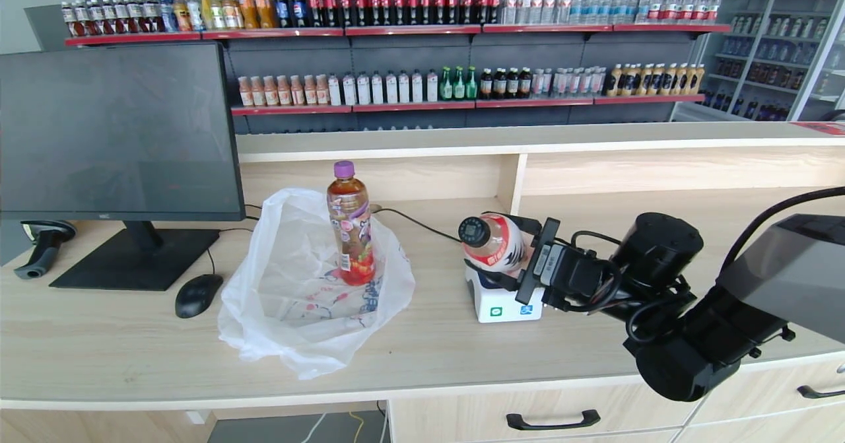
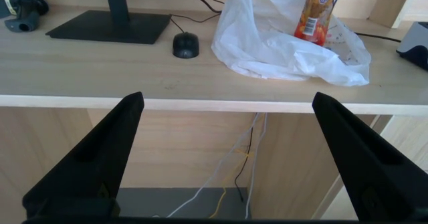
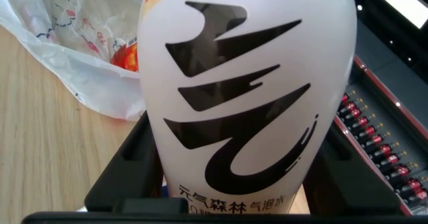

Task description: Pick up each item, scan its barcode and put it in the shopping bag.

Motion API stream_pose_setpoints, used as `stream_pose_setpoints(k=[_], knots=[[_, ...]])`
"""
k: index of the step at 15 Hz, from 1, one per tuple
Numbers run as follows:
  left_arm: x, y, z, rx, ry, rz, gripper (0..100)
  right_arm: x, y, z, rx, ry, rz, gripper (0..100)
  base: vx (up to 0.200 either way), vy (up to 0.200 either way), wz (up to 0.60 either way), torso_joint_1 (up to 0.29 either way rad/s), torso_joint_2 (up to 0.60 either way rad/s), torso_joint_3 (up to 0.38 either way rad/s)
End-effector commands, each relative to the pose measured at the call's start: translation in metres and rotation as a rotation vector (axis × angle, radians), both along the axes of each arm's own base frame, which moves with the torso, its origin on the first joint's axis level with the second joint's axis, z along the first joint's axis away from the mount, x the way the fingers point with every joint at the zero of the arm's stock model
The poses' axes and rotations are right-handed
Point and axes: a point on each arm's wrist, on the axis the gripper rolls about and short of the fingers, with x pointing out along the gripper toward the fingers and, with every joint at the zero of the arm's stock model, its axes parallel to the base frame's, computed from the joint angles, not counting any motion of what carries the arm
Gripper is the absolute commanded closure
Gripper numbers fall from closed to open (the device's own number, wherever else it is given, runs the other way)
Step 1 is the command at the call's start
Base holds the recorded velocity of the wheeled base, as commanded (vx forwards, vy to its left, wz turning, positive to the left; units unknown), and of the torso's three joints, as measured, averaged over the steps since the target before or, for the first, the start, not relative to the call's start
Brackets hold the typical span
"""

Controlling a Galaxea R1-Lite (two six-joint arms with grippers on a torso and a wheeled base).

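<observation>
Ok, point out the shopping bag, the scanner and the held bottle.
Shopping bag (image 1: 270,317): head view, front side.
Scanner (image 1: 508,300): head view, white front face.
Held bottle (image 1: 498,248): head view, label.

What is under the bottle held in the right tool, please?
A white scanner box sits on the counter under the bottle in the right tool. The bottle covers the box's top, so whether they touch cannot be seen.

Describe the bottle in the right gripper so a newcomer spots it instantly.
On the wooden counter, right of the white shopping bag, sits a small white scanner box. The bottle lies sideways over it in the right gripper. It is white with black brushstrokes and a dark cap; the bag's upright bottle is orange with a purple cap.
</observation>
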Motion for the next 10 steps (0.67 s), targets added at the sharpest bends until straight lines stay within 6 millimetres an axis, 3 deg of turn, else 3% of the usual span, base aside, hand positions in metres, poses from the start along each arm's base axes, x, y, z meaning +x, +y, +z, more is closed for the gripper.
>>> stream_pose_setpoints(k=[1,10], knots=[[0.000,0.000,0.000,0.000,0.001,0.000,0,0.000,0.000,0.000,0.000,-0.002,0.001,100,0.000,0.000,0.00,0.000,0.00,0.000],[0.000,0.000,0.000,-0.002,0.001,0.000,0,-0.004,-0.004,0.011,0.014,-0.024,-0.011,100,0.000,0.000,0.00,0.000,0.00,0.000]])
